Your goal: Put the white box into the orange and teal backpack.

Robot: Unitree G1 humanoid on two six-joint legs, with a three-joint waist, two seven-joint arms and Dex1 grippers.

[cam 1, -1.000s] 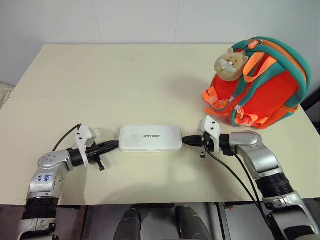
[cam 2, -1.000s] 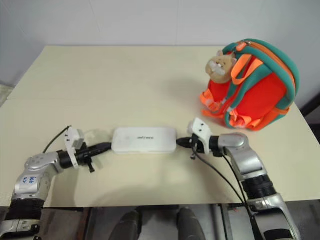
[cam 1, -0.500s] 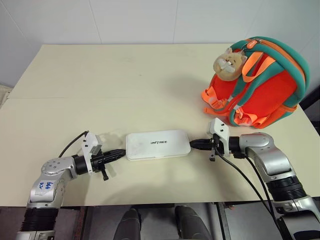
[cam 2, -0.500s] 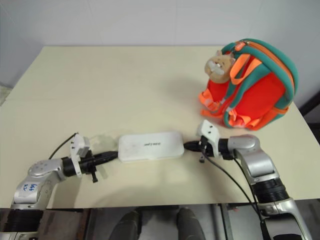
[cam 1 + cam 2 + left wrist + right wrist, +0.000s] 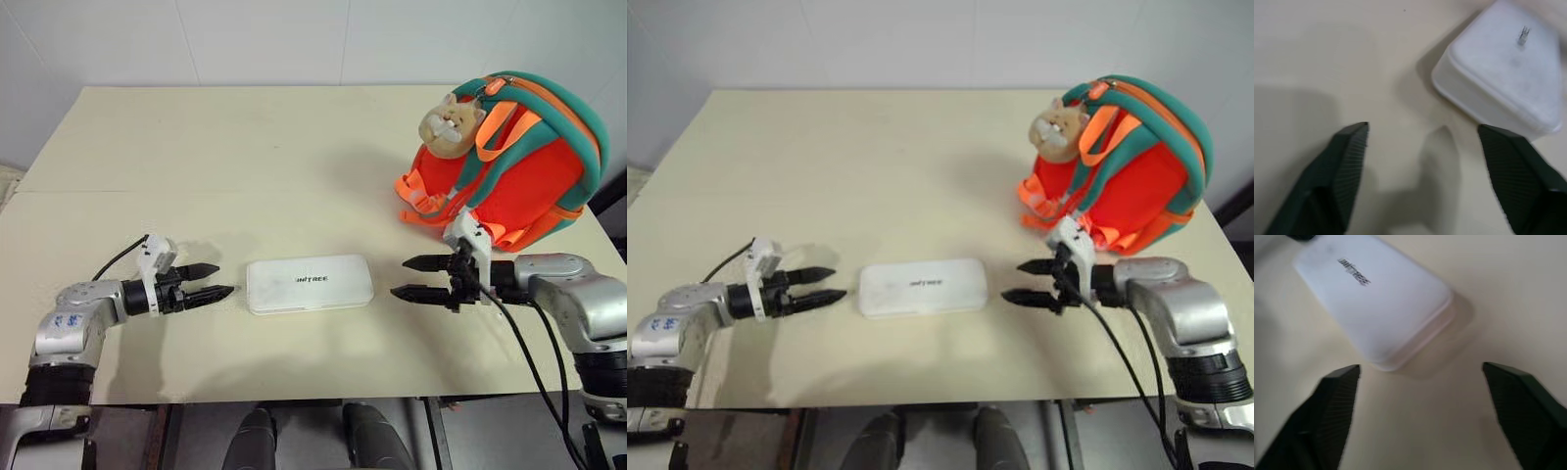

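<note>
Now both claws gape — left claw [image 5: 212, 280], right claw [image 5: 413, 277] — flanking the white box [image 5: 310, 284].

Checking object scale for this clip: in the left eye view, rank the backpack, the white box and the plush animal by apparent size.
1. The orange and teal backpack, largest.
2. The white box, though it lies nearer the camera.
3. The plush animal on the backpack, smallest.

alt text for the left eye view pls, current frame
A flat white rectangular plastic box lies on a cream table between two open black-fingered hands, left hand and right hand, neither touching it. An orange and teal backpack stands behind the right hand.
</note>
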